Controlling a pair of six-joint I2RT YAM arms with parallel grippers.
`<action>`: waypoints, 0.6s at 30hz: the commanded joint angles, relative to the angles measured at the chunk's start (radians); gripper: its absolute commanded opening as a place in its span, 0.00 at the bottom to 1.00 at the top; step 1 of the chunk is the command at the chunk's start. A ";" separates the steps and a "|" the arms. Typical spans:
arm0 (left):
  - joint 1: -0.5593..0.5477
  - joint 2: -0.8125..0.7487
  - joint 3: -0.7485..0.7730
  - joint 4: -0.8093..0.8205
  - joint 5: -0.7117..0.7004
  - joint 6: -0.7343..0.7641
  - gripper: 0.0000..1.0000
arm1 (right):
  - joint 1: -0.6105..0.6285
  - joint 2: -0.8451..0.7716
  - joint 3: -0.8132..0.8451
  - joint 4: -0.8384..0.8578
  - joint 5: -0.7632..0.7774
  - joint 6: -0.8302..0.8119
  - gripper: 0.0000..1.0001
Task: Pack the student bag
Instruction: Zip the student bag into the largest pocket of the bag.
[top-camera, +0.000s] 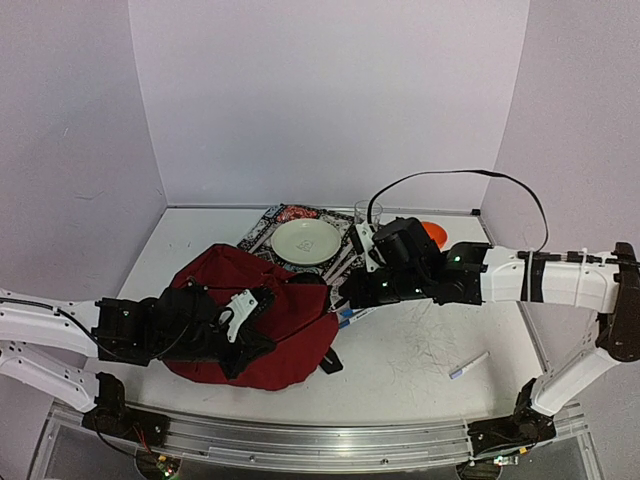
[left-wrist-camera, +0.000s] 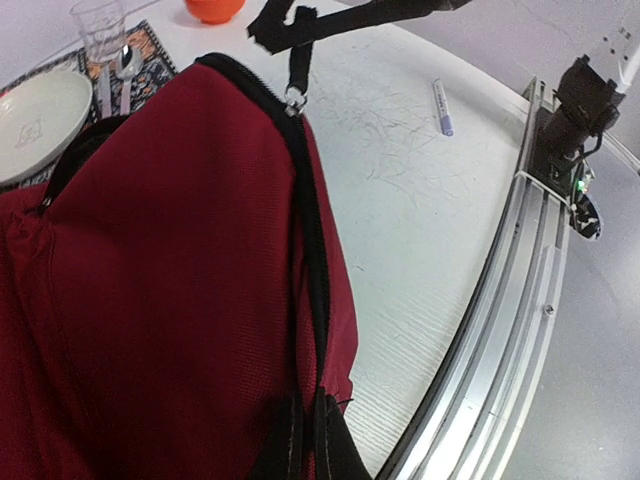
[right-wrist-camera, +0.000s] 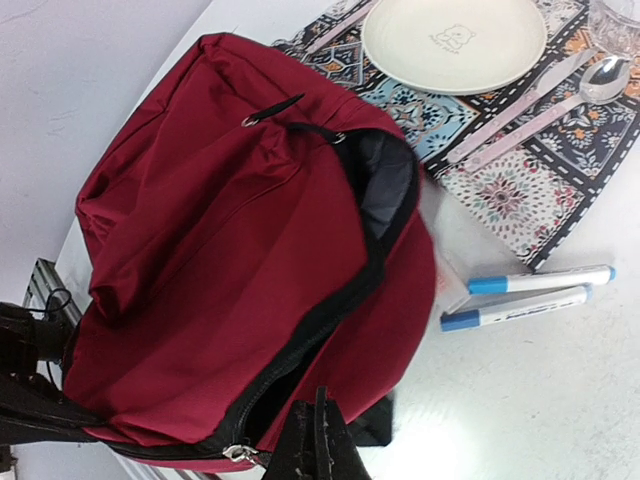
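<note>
The student bag (top-camera: 290, 345) is a dark-red backpack lying left of centre; it also shows in the left wrist view (left-wrist-camera: 150, 300) and the right wrist view (right-wrist-camera: 220, 230). Its black zipper (right-wrist-camera: 330, 300) is partly open, showing grey lining (right-wrist-camera: 385, 180). My left gripper (top-camera: 260, 305) is shut on the bag's zipper edge (left-wrist-camera: 305, 450) at the near side. My right gripper (top-camera: 345, 295) is shut on the black zipper pull (right-wrist-camera: 318, 445), beside the metal slider (right-wrist-camera: 235, 455). Two blue-capped markers (right-wrist-camera: 540, 280) lie next to the bag's right side.
A white plate (top-camera: 306, 241), cutlery (right-wrist-camera: 600, 75) and a glass (top-camera: 367, 213) sit on a patterned placemat (right-wrist-camera: 520, 180) behind the bag. An orange ball (top-camera: 433, 232) is at the back right. A loose marker (top-camera: 468, 366) lies right of centre. The metal rail (left-wrist-camera: 500, 330) runs along the near edge.
</note>
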 joint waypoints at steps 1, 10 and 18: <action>-0.005 -0.014 0.074 -0.327 -0.086 -0.232 0.00 | -0.081 -0.045 0.001 -0.008 0.123 -0.061 0.00; -0.005 -0.082 0.148 -0.831 -0.143 -0.728 0.00 | -0.107 0.059 0.099 -0.006 0.093 -0.130 0.00; -0.004 -0.280 0.157 -1.012 -0.188 -0.941 0.00 | -0.109 0.195 0.212 0.033 0.013 -0.168 0.00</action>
